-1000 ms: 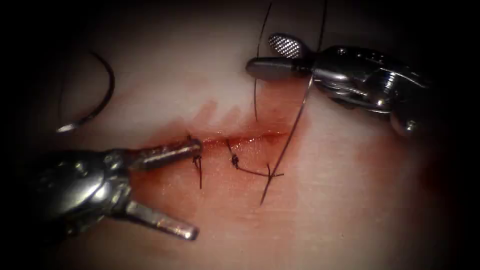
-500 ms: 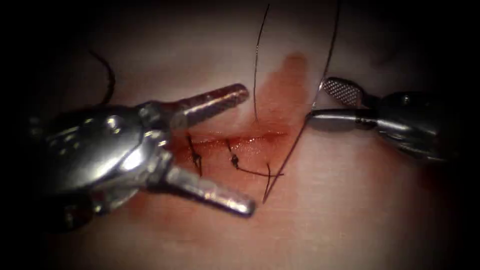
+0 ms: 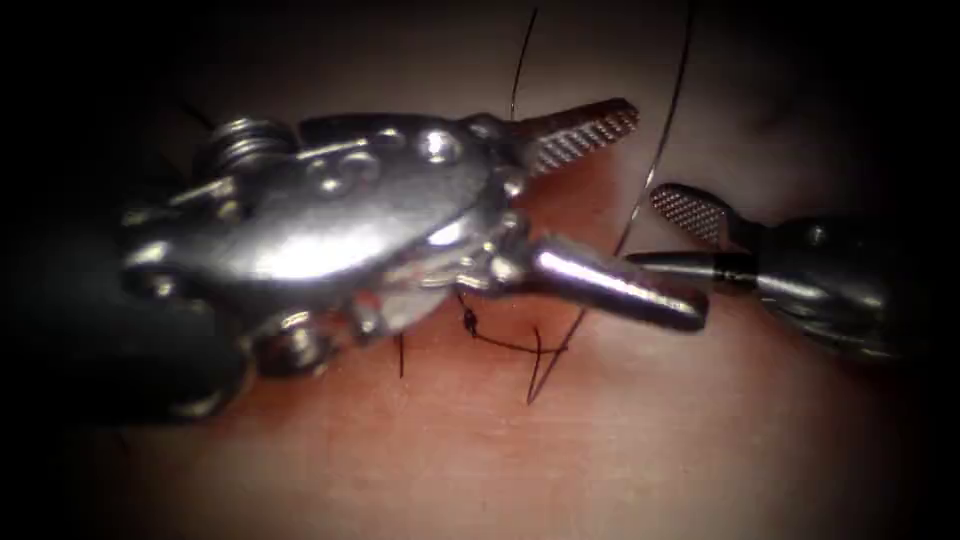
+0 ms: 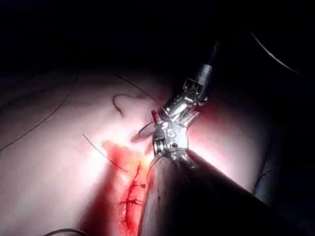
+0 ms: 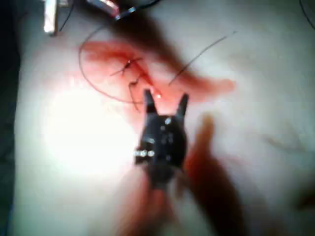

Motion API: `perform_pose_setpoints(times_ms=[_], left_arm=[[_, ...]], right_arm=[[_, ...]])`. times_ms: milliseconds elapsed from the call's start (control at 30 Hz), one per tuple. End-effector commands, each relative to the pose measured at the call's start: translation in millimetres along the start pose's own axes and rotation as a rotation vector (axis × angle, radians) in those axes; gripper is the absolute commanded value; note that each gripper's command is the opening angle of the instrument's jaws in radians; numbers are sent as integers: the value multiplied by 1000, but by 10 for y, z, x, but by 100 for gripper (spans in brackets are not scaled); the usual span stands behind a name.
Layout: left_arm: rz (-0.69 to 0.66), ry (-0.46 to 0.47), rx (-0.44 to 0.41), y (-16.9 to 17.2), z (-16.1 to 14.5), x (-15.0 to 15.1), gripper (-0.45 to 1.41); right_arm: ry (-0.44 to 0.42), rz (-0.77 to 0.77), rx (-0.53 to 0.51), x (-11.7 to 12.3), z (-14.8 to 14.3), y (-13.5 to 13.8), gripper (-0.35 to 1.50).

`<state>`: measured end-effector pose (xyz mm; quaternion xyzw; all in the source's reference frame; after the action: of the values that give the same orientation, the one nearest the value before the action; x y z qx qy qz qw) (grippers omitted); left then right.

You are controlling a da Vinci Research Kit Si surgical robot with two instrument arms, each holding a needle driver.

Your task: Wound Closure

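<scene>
My left tool [image 3: 667, 210] reaches across the cut with its jaws wide open and holds nothing. Its wrist [image 3: 330, 215] covers most of the cut. My right tool [image 3: 650, 228] faces it from the right, jaws open and empty. The thread [image 3: 640, 205] comes down from above, passes just off the right tool's jaw tips and ends on the tissue [image 3: 600, 450] below the cut. A tied stitch [image 3: 468, 320] shows under the left tool. A short dark arc of the needle [image 3: 197, 110] lies on the tissue left of the cut, free of both tools.
A second strand of thread [image 3: 520, 60] hangs from above, behind the left tool's upper jaw. Red fluid [image 3: 575, 190] stains the tissue above the cut. In the left wrist view the cut [image 4: 132, 196] carries stitches; the right wrist view has open jaws [image 5: 165, 101] near the stitches [image 5: 130, 69].
My left tool has swung up and to the right over the cut, jaws still open, until its tips sit next to the right tool. The right tool dropped lower and further right, then held.
</scene>
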<state>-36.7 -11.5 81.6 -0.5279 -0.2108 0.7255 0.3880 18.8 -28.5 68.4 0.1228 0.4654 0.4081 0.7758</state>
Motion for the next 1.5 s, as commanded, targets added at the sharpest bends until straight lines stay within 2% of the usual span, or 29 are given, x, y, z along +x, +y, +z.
perform_pose_setpoints(times_ms=[33, 200, 367, 600, 667, 733, 767, 833, 900, 933, 1033, 1100, 1300, 1500], left_arm=[[-4, -12, 22, -3, 7, -5, 96], [-25, -36, 96, -15, 9, -13, 94], [-29, -41, 74, -13, 18, -18, 79], [-35, -17, 37, -9, 37, -14, 32], [-35, -5, 34, -11, 39, -13, 7], [-33, -2, 25, -13, 35, -13, -40], [-33, -1, 31, -13, 32, -14, -45], [-31, 7, 66, -15, 24, -16, -45], [-19, 9, 82, -17, 18, -16, -45], [-19, 12, 85, -20, 15, -17, -37], [21, 36, 108, -28, 8, -23, -45], [45, 36, 105, -31, 4, -32, -45], [67, 102, 61, -42, 2, -57, -45], [75, 163, 41, -56, -4, -64, -45]], right_arm=[[-1, 2, 5, -6, 6, -6, 126], [-1, -4, 4, -7, 6, -10, 124], [-4, -10, 1, -8, 7, -11, 124], [-7, -17, 0, -9, 8, -11, 123], [-7, -17, 0, -9, 8, -11, 123], [-8, -23, 3, -9, 8, -12, 121], [-8, -30, 4, -9, 7, -12, 118], [-15, -36, 19, -10, 6, -13, 109], [-28, -57, 65, -7, 3, -15, 109], [-41, -61, 106, -6, 2, -17, 113], [-61, -68, 253, -2, -8, -28, 108], [-74, -77, 301, 3, -15, -36, 108], [-28, -86, 377, 17, -16, -69, 108], [-24, -100, 387, 20, 12, -100, 103]])
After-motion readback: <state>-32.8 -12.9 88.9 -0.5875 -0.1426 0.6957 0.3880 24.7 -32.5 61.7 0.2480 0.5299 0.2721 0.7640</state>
